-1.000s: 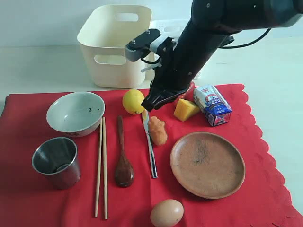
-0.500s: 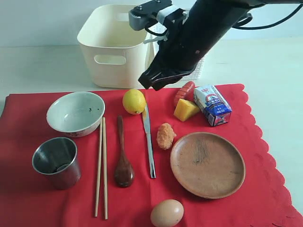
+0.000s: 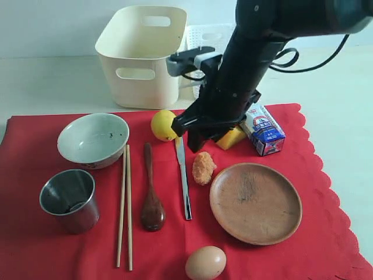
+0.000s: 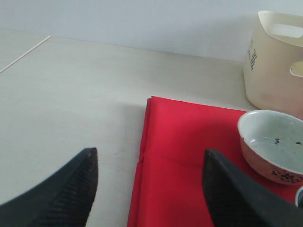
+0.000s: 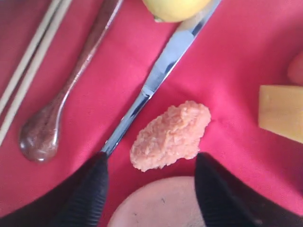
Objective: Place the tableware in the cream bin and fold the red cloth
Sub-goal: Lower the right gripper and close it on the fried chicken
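Tableware lay out on the red cloth (image 3: 35,251), both grippers empty.
Left gripper (image 4: 149,158) showed its fingers spread wide over the cloth's edge, nothing between them. Across the exterior view, steel cup (image 3: 67,198) sat lower left with the bowl (image 3: 93,139) above it, then chopsticks (image 3: 124,207), spoon (image 3: 151,198) and knife (image 3: 185,181) side by side at centre, and the brown plate (image 3: 255,202) lower right; all rested on the cloth, none in the cream bin (image 3: 143,55), which stood upper centre-left on the tabletop (image 3: 46,81) beyond it. Right gripper (image 5: 151,157) hung at centre beside the lemon (image 3: 163,124), over the knife's blade, fingers parted with an orange crumbed lump (image 5: 173,132) lying between them, ungripped.
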You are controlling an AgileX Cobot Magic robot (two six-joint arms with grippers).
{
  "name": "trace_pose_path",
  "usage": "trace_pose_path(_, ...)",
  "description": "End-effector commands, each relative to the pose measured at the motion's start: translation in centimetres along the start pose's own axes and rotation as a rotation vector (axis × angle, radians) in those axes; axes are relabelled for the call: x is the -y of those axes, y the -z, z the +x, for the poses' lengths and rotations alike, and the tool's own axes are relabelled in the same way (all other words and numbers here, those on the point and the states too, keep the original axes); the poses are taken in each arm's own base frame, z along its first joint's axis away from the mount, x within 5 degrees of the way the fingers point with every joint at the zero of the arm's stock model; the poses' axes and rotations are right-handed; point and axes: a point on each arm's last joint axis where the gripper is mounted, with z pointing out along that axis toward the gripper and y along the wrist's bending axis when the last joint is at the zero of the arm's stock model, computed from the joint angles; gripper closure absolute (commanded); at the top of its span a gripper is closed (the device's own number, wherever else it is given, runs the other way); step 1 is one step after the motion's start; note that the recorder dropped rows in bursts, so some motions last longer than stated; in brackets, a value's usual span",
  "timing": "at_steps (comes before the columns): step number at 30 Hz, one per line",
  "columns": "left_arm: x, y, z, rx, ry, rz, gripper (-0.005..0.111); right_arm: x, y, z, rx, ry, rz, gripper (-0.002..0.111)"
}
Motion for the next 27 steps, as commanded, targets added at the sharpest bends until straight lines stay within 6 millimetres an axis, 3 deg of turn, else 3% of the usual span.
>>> trace_pose_path(1, 0.0, 0.0, -0.1, 0.012, -0.009, -0.002, 0.045, 0.4, -3.1, 0.0, -0.063, -0.028, 0.050, 0.035)
trace_pose_path(6, 0.0, 0.0, -0.1, 0.012, -0.009, -0.002, 0.045, 0.4, -5.6, 0.2, -0.103, -0.044, 0.177, 0.034)
trace_pose_path(12, 0.0, 0.0, -0.1, 0.012, -0.009, -0.002, 0.045, 0.7, -7.1, 0.1, -0.100, -0.072, 0.182, 0.038)
trace_pose_path(17, 0.0, 0.0, -0.1, 0.012, -0.009, -0.002, 0.045, 0.8, -7.6, 0.2, -0.114, -0.076, 0.181, 0.065)
trace_pose_path(22, 0.0, 0.0, -0.1, 0.012, -0.009, -0.002, 0.045, 0.7, -7.1, 0.1, -0.103, -0.074, 0.180, 0.108)
trace_pose_path(27, 0.0, 0.0, -0.1, 0.012, -0.009, -0.002, 0.045, 0.2, -5.0, -0.3, -0.044, -0.067, 0.178, 0.108)
